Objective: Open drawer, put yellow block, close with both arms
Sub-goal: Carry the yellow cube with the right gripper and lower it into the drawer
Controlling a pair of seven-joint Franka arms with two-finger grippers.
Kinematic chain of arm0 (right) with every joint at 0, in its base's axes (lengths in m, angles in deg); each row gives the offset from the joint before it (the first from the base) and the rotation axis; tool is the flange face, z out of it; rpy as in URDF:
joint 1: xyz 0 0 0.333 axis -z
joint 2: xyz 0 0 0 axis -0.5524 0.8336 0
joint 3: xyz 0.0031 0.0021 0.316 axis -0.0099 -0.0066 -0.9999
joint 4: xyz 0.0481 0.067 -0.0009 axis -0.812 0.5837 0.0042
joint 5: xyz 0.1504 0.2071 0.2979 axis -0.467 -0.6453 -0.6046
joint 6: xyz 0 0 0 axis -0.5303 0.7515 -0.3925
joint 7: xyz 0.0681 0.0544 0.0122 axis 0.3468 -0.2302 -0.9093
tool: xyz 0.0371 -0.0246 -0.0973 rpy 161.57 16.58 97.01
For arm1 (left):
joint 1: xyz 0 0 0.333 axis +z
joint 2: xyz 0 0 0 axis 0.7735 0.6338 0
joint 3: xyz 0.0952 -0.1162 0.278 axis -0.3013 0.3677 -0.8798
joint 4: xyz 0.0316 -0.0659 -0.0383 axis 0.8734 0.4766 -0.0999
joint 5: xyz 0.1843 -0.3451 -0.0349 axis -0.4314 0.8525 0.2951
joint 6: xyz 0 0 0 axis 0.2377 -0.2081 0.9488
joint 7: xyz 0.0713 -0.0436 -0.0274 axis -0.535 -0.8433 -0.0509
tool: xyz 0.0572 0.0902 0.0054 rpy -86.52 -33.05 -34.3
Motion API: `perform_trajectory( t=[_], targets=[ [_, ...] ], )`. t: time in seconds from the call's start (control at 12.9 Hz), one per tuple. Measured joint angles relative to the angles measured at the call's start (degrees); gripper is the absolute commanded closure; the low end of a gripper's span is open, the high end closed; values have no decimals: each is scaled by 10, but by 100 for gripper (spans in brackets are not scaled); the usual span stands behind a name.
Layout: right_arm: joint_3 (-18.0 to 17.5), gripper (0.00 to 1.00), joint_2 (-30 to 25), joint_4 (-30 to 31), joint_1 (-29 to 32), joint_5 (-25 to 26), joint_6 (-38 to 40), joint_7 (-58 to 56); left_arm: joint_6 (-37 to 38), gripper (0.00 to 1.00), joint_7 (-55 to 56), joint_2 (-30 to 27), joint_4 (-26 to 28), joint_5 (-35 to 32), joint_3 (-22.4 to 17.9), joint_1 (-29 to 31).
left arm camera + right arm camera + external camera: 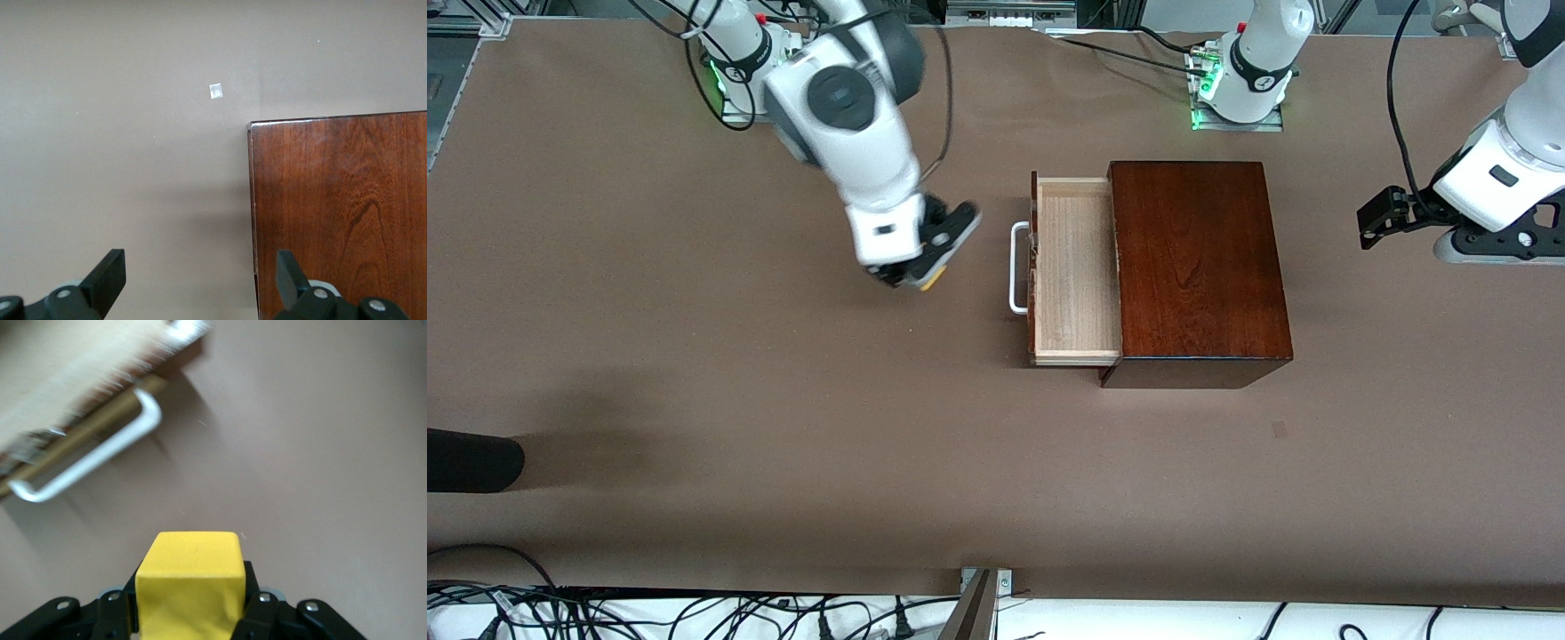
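Observation:
The drawer [1074,267] stands pulled open from the dark reddish-brown wooden box [1196,267], its pale wood inside bare and its white bar handle [1016,267] toward the right arm's end. My right gripper [925,276] is shut on the yellow block [930,283] and holds it above the bare table beside the handle. In the right wrist view the yellow block [190,583] sits between the fingers, with the handle [93,460] ahead. My left gripper [1371,222] is open in the air past the box at the left arm's end; its view shows the box top [340,213].
The brown table [783,427] lies bare around the box. A small pale patch [215,91] marks the table near the box corner. A dark object [471,460] juts in at the table edge at the right arm's end. Cables run along the near edge.

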State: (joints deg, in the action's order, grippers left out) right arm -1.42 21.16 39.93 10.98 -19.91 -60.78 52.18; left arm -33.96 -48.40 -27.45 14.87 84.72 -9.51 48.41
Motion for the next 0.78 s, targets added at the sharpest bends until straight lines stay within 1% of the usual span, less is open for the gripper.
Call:
perform_trajectory(
  t=[0.23, 0.47, 0.62, 0.78],
  targets=[
    [0, 100, 61, -80, -93, 28, 0, -1, 0, 0, 0, 0, 0, 0, 2, 0],
    [2, 100, 126, -157, -163, 91, 2, -4, 5, 0, 0, 0, 0, 0, 2, 0],
    [6, 100, 164, -198, -206, 126, 12, -4, 18, 0, 0, -1, -1, 0, 2, 0],
    [10, 100, 193, -222, -232, 152, 20, -7, 22, 0, 0, -1, -2, 0, 2, 0]
  ],
)
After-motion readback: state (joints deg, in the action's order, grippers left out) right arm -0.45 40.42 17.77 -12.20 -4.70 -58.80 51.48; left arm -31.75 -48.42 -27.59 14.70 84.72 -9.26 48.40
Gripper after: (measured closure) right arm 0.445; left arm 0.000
